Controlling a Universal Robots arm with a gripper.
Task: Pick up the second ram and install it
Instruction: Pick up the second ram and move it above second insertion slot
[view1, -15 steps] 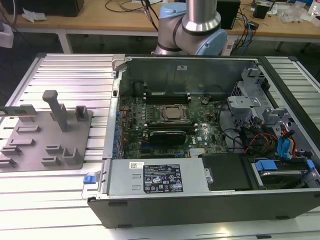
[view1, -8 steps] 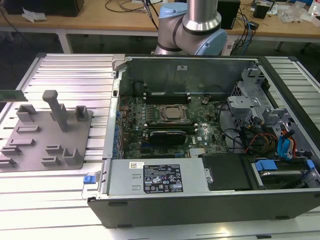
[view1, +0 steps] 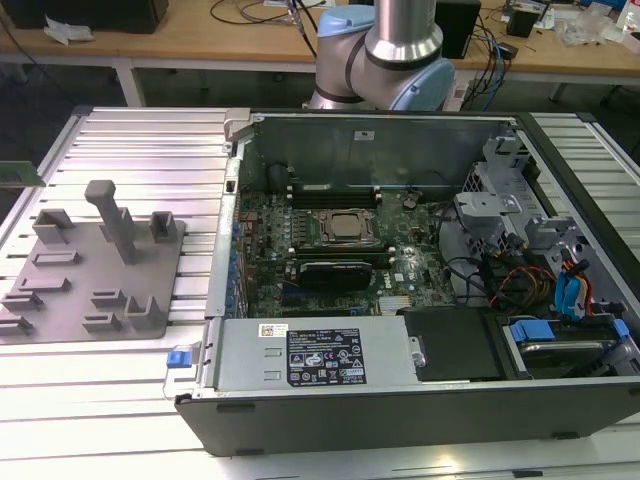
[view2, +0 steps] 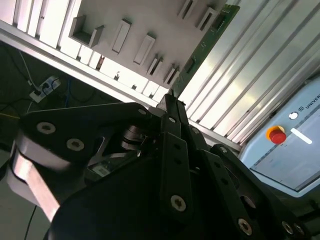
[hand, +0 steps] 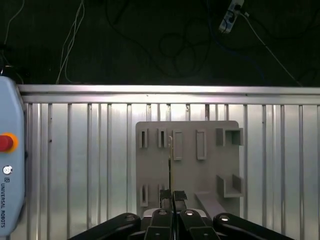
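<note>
My gripper (hand: 172, 195) is shut on the second ram (view2: 207, 42), a thin green circuit-board stick that juts out past the fingertips (view2: 171, 107). In the first wrist view the ram (hand: 170, 160) shows edge-on as a thin line over the grey fixture plate (hand: 187, 170). The plate lies well below it on the ribbed metal table. A short green strip (view1: 18, 172) shows at the exterior view's left edge; I cannot tell whether it is the same stick. The open computer case (view1: 400, 400) holds the motherboard with its CPU socket (view1: 347, 227) and the memory slots (view1: 335, 190) beside it.
The grey fixture plate (view1: 95, 265) carries a tall post (view1: 112, 218) and several raised brackets. A blue pendant with a red button (hand: 6, 142) rests on the table. The arm's base (view1: 385, 60) stands behind the case. Drive cages and cables (view1: 540, 270) fill the case's right side.
</note>
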